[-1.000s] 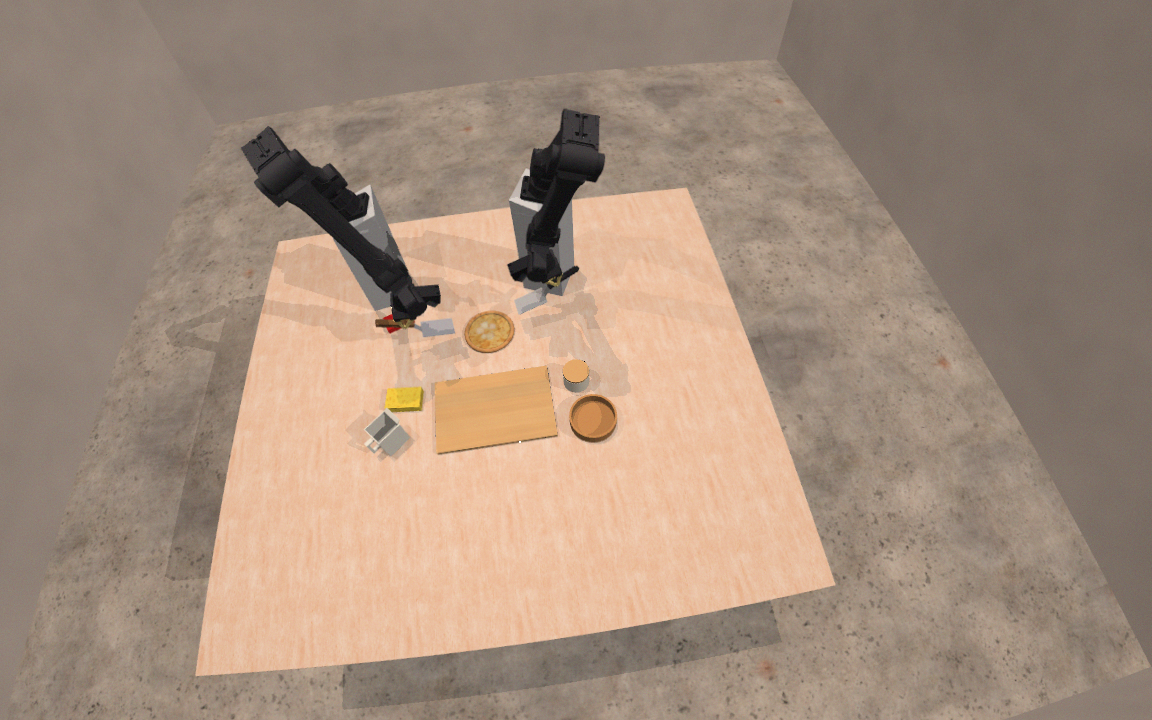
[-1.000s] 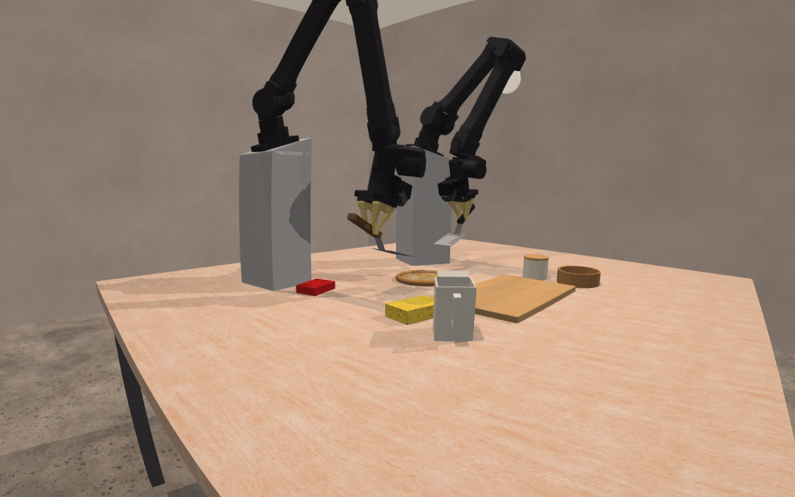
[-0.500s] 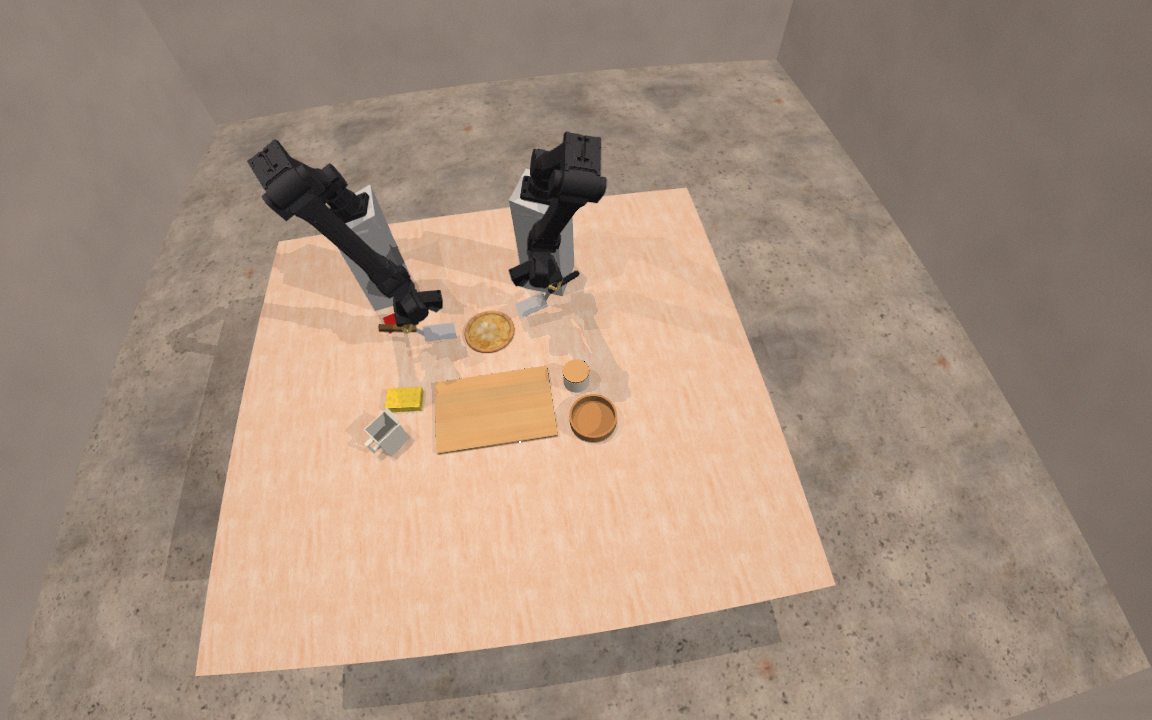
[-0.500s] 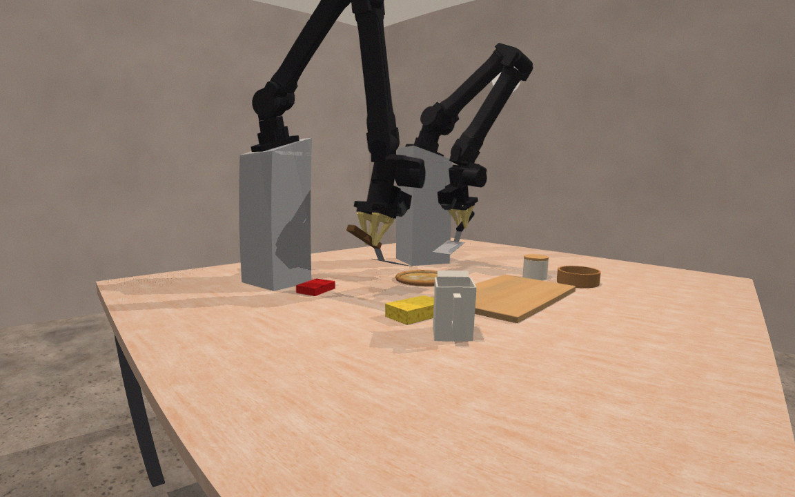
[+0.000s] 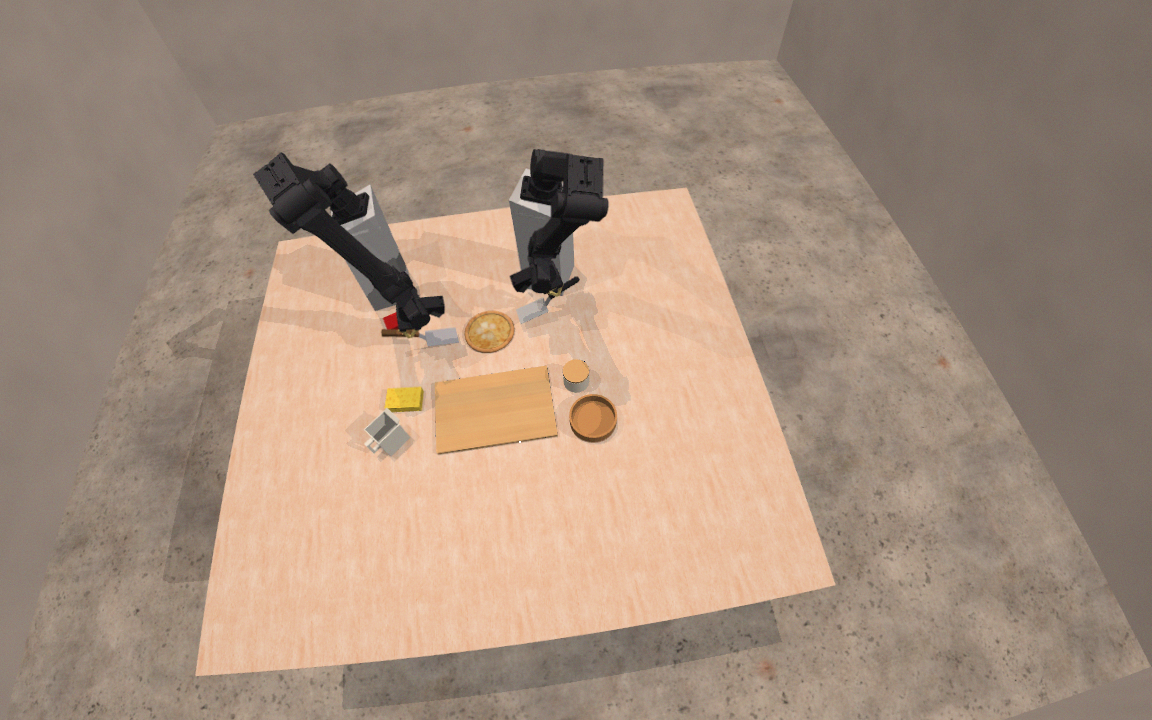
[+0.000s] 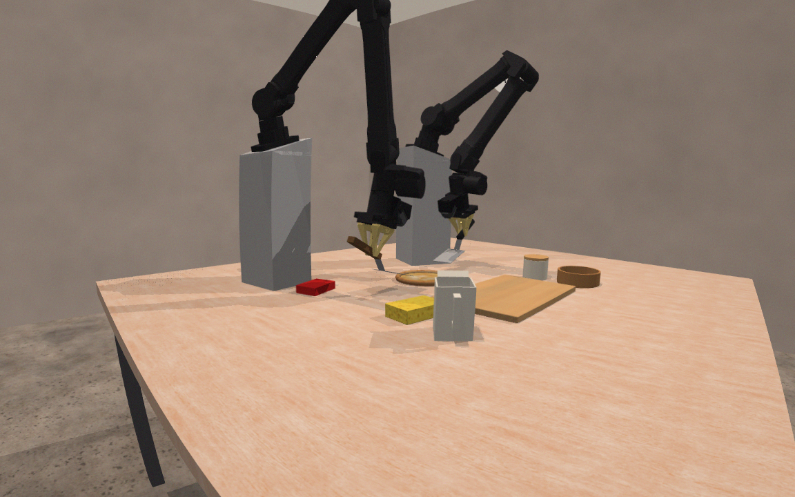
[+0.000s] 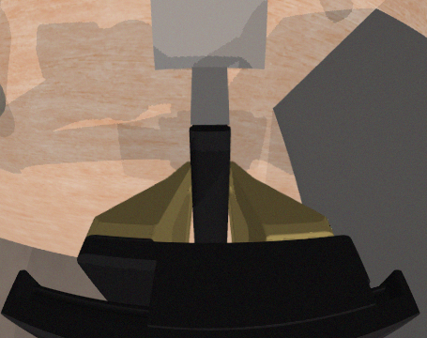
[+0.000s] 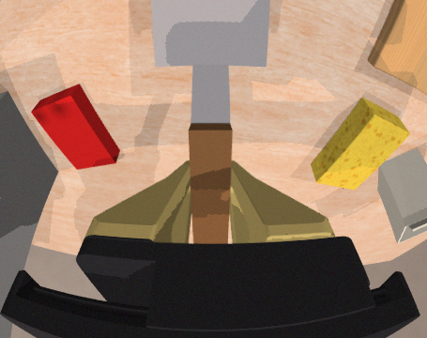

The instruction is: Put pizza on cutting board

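The pizza (image 5: 489,331) (image 6: 414,278) lies flat on the table, between the two turner blades and behind the bare cutting board (image 5: 495,411) (image 6: 511,297) (image 8: 415,42). My right gripper (image 5: 411,334) (image 6: 375,254) (image 8: 210,170) is shut on the handle of the brown-handled turner (image 5: 442,337) (image 8: 210,94). Its blade points at the pizza, low over the table; its exact height cannot be told. My left gripper (image 5: 553,292) (image 6: 462,235) (image 7: 210,171) is shut on the handle of the black-handled turner (image 5: 533,311) (image 6: 450,255) (image 7: 210,96). Its blade is tilted, a little above the table, on the pizza's other side.
A red block (image 5: 390,320) (image 6: 315,287) (image 8: 77,133) lies below the right arm. A yellow sponge (image 5: 404,399) (image 6: 409,310) (image 8: 358,150) and a grey mug (image 6: 453,318) (image 8: 405,188) stand at one side of the board. A lidded jar (image 5: 575,371) (image 6: 535,268) and a brown bowl (image 6: 578,278) stand at the other.
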Robot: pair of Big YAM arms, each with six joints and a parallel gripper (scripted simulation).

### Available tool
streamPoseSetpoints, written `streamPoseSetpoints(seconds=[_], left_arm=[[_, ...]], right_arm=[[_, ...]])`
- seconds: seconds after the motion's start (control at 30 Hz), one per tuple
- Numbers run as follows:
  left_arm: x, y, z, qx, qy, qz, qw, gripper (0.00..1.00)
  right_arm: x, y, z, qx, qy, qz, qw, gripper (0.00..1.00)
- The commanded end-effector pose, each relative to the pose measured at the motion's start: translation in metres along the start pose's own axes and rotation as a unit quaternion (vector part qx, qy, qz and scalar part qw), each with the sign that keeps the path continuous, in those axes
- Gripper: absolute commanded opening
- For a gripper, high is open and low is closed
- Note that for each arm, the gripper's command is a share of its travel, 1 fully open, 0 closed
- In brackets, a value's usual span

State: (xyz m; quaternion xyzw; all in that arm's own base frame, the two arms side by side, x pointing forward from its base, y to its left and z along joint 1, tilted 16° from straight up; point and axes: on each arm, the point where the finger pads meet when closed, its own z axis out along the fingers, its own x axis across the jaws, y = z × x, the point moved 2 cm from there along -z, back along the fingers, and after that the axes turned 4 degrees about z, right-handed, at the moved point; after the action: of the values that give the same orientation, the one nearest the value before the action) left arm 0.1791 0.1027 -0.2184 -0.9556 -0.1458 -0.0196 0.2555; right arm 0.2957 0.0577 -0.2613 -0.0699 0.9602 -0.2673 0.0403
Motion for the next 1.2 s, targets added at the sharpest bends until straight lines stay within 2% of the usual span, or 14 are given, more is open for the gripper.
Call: streamPoseSetpoints(seconds=[0.0,0.2,0.33,0.53,0.57,0.6,0.67,0.77,0.8,0.83,1.0,1.07,1.17], left_arm=[[0.004,0.002,0.007,-0.002,0.004,0.001,1.000,0.06],[0.000,0.002,0.011,-0.002,0.000,0.000,1.000,0.06],[0.004,0.006,0.024,-0.002,0.003,0.001,1.000,0.06],[0.003,0.009,0.034,-0.002,0.002,0.002,1.000,0.06],[0.004,0.009,0.036,-0.002,0.004,0.002,1.000,0.06],[0.007,0.010,0.037,-0.002,0.003,0.001,1.000,0.06],[0.013,0.012,0.029,-0.003,0.010,0.005,1.000,0.06],[0.006,0.010,0.027,-0.003,0.006,0.012,1.000,0.06],[-0.002,0.007,0.029,-0.002,-0.001,0.006,1.000,0.06],[-0.021,0.002,0.027,0.000,-0.019,0.013,1.000,0.06],[-0.021,0.002,0.029,0.000,-0.017,0.011,1.000,0.06],[-0.019,0.003,0.030,0.000,-0.015,0.009,1.000,0.06],[-0.016,0.002,0.028,0.000,-0.012,0.007,1.000,0.06]], right_arm=[[-0.005,0.000,0.008,-0.002,-0.003,0.000,1.000,0.06],[-0.011,0.002,0.011,-0.002,-0.006,0.003,1.000,0.06],[0.005,0.001,0.025,0.000,0.002,-0.004,1.000,0.06],[-0.004,0.006,0.035,-0.001,-0.002,-0.001,1.000,0.06],[-0.006,0.007,0.035,-0.001,-0.001,-0.002,1.000,0.06],[-0.011,0.010,0.024,-0.001,-0.004,-0.011,1.000,0.06],[-0.017,0.009,0.023,-0.004,-0.013,-0.003,1.000,0.06],[-0.019,0.011,0.022,-0.006,-0.019,0.004,1.000,0.06],[0.002,0.010,0.031,0.000,-0.002,-0.004,1.000,0.06],[0.005,0.009,0.032,0.000,-0.001,-0.007,1.000,0.06],[0.009,0.013,0.029,0.006,0.005,-0.008,1.000,0.06],[-0.012,0.013,0.021,-0.002,-0.011,-0.002,1.000,0.06],[-0.016,0.014,0.021,-0.005,-0.020,0.003,1.000,0.06]])
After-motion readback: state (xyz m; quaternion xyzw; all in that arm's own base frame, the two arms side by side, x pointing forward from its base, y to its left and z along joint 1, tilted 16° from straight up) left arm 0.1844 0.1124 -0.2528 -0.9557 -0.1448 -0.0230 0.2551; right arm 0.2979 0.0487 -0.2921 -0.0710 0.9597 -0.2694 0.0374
